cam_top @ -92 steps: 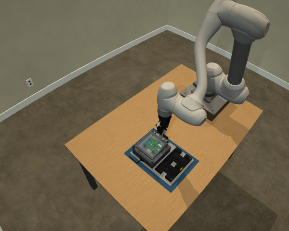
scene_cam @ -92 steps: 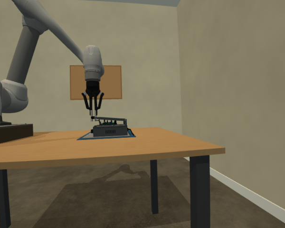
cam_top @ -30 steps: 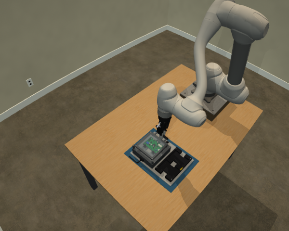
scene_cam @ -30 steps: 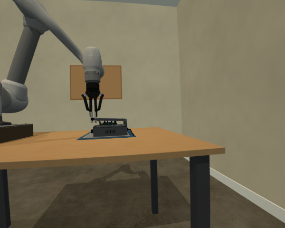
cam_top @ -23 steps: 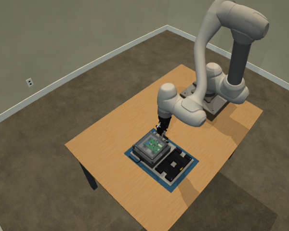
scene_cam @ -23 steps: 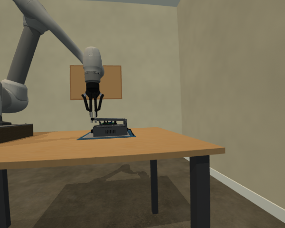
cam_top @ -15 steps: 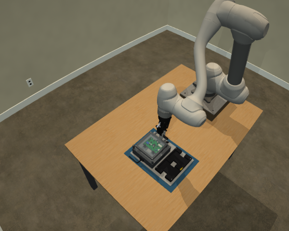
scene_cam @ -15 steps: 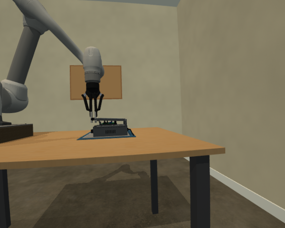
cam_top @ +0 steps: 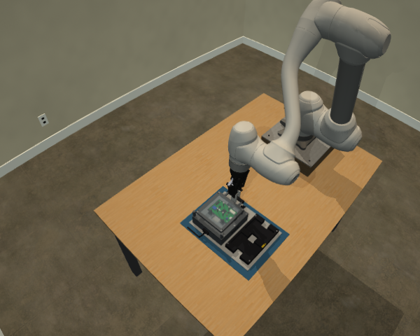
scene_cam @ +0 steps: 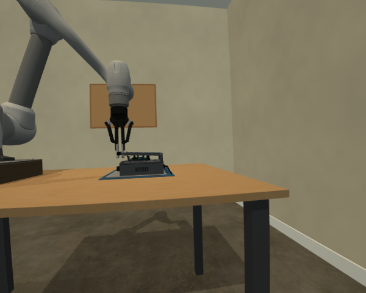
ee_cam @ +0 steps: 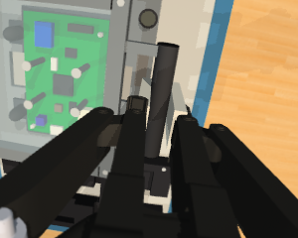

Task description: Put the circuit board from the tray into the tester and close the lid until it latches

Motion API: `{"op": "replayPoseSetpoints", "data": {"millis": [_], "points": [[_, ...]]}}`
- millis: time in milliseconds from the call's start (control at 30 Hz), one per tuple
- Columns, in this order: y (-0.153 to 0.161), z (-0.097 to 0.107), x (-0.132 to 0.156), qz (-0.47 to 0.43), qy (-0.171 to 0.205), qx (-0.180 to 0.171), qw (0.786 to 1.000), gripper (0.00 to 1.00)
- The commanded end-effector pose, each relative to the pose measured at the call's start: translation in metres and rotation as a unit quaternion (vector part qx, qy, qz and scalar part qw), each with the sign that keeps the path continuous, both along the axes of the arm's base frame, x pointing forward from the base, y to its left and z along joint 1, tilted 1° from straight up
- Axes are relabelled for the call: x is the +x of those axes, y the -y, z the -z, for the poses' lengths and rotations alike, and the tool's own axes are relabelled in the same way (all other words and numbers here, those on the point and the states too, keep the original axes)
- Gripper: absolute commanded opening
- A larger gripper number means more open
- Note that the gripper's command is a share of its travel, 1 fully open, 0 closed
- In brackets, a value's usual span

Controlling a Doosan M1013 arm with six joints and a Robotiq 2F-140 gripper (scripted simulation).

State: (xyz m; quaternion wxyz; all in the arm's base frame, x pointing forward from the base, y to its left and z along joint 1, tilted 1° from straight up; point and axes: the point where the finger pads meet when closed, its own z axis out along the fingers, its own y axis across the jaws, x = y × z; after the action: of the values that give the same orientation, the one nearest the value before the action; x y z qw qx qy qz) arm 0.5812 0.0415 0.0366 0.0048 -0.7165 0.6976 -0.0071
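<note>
Gripper (scene_cam: 119, 153) clamped on the lid's black handle (ee_cam: 159, 94). Circuit board (cam_top: 222, 211) inside the tester (cam_top: 217, 225), seen through the lowered lid (cam_top: 235, 222). No writing readable anywhere. Latch hook not made out; fingertips hidden in the wrist view.

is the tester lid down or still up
Down, or nearly: in the exterior view the lid lies level over the tester, jaws shut on its handle. Whether it has latched: cannot tell.
</note>
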Motion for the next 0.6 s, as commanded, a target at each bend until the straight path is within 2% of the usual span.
{"op": "replayPoseSetpoints", "data": {"millis": [0,567], "points": [[-0.002,0.0029,-0.0001,0.0,0.0,0.002,1.0,0.0],[-0.002,0.0044,-0.0001,0.0,0.0,0.002,1.0,0.0]]}}
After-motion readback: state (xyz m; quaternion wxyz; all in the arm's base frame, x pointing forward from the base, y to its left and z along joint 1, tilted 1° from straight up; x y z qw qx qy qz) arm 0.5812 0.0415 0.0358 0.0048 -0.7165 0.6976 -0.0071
